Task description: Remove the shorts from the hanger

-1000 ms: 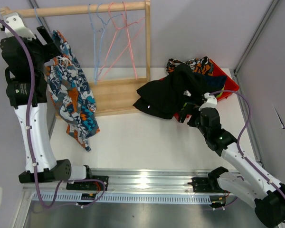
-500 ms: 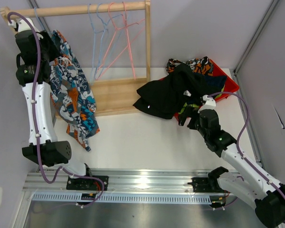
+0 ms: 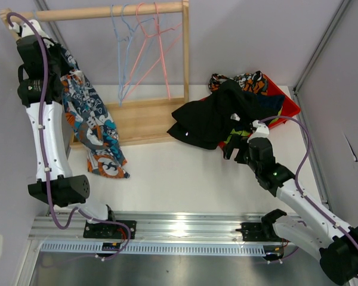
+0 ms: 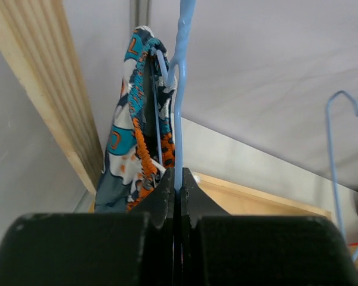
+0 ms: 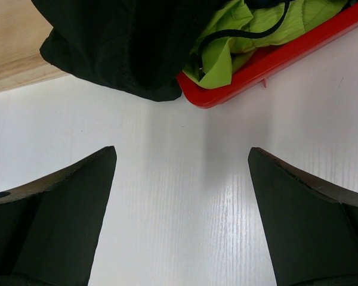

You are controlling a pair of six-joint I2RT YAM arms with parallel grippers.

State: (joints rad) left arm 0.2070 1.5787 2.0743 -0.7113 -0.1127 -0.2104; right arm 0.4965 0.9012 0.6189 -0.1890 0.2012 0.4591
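Shut within the last second, left fingers (image 4: 164,193) now pinch the blue hanger (image 4: 178,119) wire, and the blue-orange-white patterned shorts (image 3: 92,128) draped on it, at the left end of the wooden rail (image 3: 95,11), have swung. Right fingers (image 5: 65,202) stand wide over the white counter (image 5: 179,179); beyond, black shorts (image 3: 209,122) and lime green shorts (image 5: 250,24) spill from the red tray (image 5: 286,50).

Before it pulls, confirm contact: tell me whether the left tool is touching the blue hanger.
Touching. The left wrist view shows the left tool shut on the blue hanger, its wire pinched between both fingers with no gap on either side.
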